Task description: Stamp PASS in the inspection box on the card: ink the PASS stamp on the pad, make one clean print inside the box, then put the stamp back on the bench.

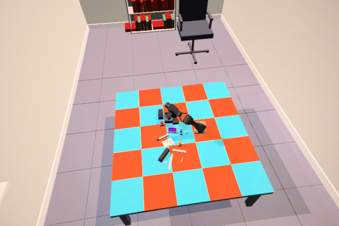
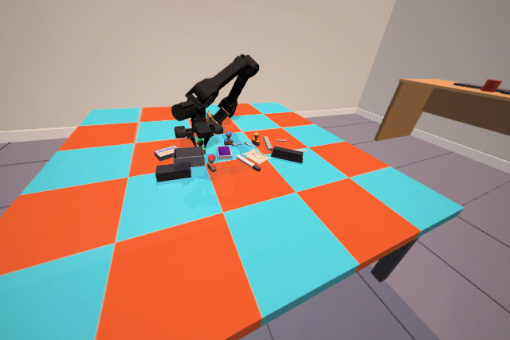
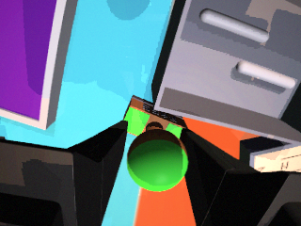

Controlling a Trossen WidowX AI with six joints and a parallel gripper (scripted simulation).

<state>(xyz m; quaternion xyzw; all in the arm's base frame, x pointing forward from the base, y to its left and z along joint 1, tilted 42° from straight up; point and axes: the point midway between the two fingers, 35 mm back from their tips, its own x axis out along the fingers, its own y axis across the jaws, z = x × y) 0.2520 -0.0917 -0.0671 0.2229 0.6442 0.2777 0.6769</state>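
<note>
A green-knobbed stamp point(image 2: 200, 141) point(image 3: 157, 162) stands on the bench beside a grey tray. Dark lettering on its base is unreadable. My gripper point(image 3: 154, 131) is partly open, its fingers on either side of the stamp, close to it; a sliver of bench shows between knob and left finger. The purple ink pad point(image 1: 172, 129) point(image 2: 224, 151) point(image 3: 33, 56) lies in a pale frame, left in the wrist view. The cream card point(image 1: 167, 142) point(image 2: 255, 156) lies beyond it; its box is too small to make out. In the top view the arm hides the green stamp.
The grey tray point(image 2: 188, 156) point(image 3: 212, 61) is beside the fingers. Red point(image 1: 161, 123) point(image 2: 211, 162), blue point(image 1: 181, 132) point(image 2: 228, 138) and yellow point(image 1: 179, 143) point(image 2: 256, 138) stamps, a marker point(image 1: 162, 137) point(image 2: 248, 162), black blocks point(image 1: 163, 154) point(image 2: 173, 172) and a labelled box point(image 2: 166, 152) point(image 3: 277, 160) are around.
</note>
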